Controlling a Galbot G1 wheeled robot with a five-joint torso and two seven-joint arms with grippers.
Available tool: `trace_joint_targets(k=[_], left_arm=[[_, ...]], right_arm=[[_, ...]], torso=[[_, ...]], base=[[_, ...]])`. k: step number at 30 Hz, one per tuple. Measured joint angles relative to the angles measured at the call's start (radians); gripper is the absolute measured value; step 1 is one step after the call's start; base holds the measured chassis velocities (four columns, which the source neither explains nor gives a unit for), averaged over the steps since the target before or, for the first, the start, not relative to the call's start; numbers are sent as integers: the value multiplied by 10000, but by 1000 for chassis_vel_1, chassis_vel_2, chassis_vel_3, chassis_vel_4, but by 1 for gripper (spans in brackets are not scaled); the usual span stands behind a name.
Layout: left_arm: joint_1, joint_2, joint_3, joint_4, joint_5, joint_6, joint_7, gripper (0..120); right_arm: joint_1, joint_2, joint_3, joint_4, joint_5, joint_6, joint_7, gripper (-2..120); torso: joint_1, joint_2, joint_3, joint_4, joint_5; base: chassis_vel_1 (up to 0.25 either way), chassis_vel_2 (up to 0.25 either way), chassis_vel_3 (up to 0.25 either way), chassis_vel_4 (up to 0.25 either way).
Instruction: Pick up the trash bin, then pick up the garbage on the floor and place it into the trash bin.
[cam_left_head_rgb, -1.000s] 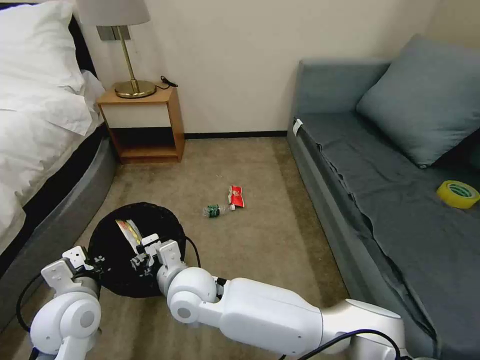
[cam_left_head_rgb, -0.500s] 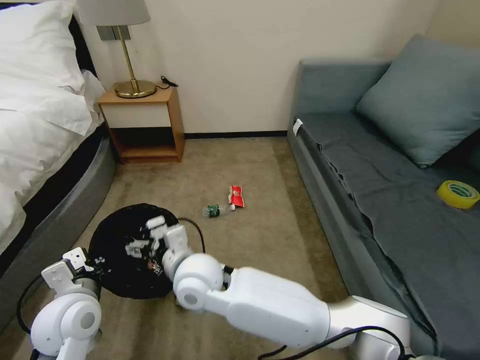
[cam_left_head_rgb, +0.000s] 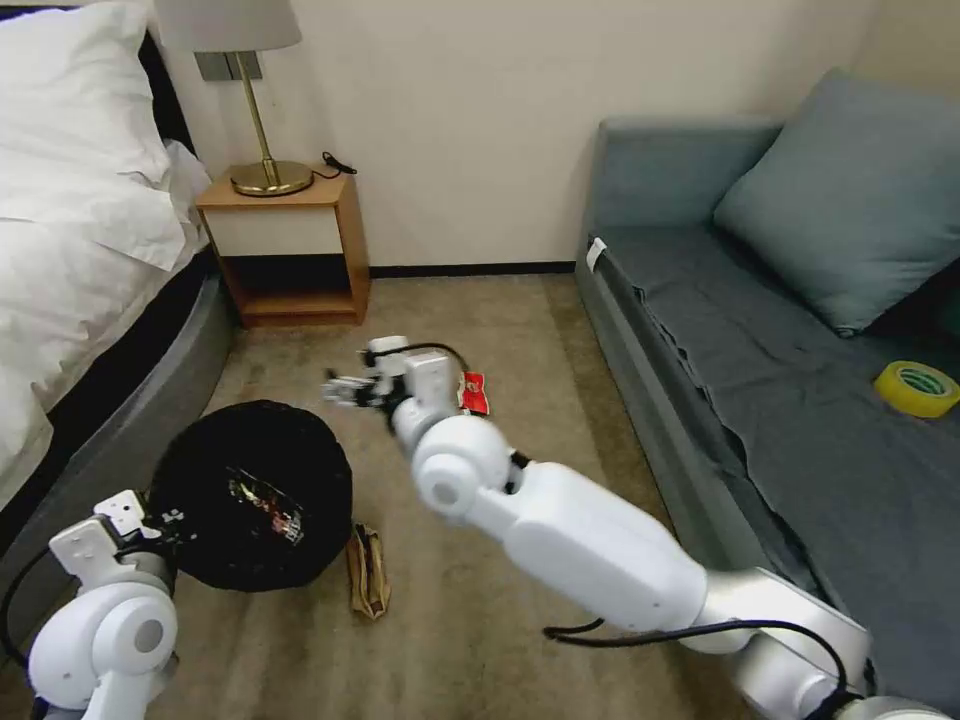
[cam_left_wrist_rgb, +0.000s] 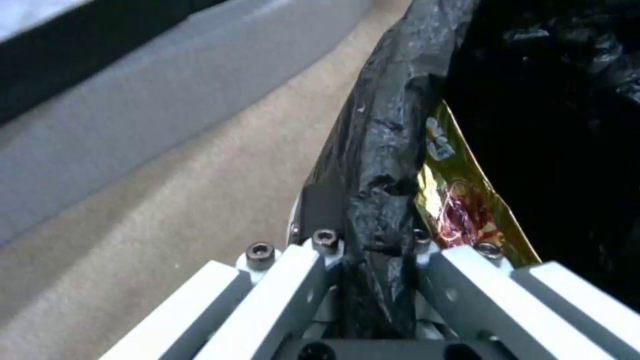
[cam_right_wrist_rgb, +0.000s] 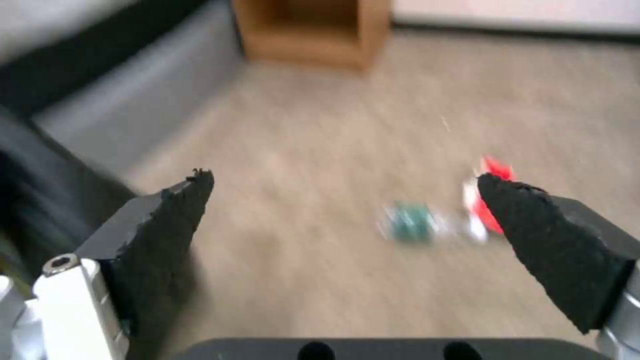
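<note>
Trash bin, lined with a crinkly black bag, hangs just above the carpet by the bed, its rim pinched by the left tool, whose fingers are closed on a fold of the liner. A shiny yellow-brown snack wrapper already lies inside against the liner, right beside that grip.

The step in hand looks like fetching the next piece of garbage. The right tool is stretched forward over the carpet, well clear of the bin, with its black pads spread wide and nothing between them. Ahead of it lie the small clear bottle with a green label and, just beside that, the red-white packet. A tan crumpled wrapper sits on the floor just beside the bin (outside it, so it remains to be collected).

The next move, I judge, calls for lowering the open tool over one of these two pieces and closing squarely; the bottle is round and may roll if nudged from one side.

Short tan carpet covers the floor. A bed with white linen flanks the robot's left, a wooden nightstand with a brass lamp stands against the wall, and a grey-blue sofa with a cushion and a yellow tape roll runs along the right.
</note>
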Motion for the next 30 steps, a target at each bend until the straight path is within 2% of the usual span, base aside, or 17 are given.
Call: trace_joint_targets(k=[2,6,9,14,19,30], left_arm=[[-27,76,-197,16,-81,-1,29,2],[-18,92,-341,0,-135,3,33,2],[23,40,-362,-43,-137,6,33,2],[92,-151,-303,-131,-20,13,38,2],[104,-217,-283,-184,25,15,35,2],[157,-297,-375,-159,33,0,41,2]], right_arm=[[-102,-224,-305,-565,307,-285,0,100],[-151,-190,-870,-1362,853,-453,-93,100],[-161,-59,-1299,-1760,1105,-492,-216,100],[264,499,-2753,-3380,1393,-394,-846,100],[316,734,-3244,-3823,1454,-338,-1018,100],[-299,1967,-4115,-5689,1214,675,-1621,100]], torso=[[0,0,0,0,-1],[1,-1,0,2,-2],[0,0,0,3,-1],[0,-1,0,6,-3],[0,-1,0,3,-4],[0,-1,0,4,-3]], base=[[0,0,0,0],[0,0,0,0],[0,0,0,0],[0,0,0,0],[0,0,0,0],[0,0,0,0]])
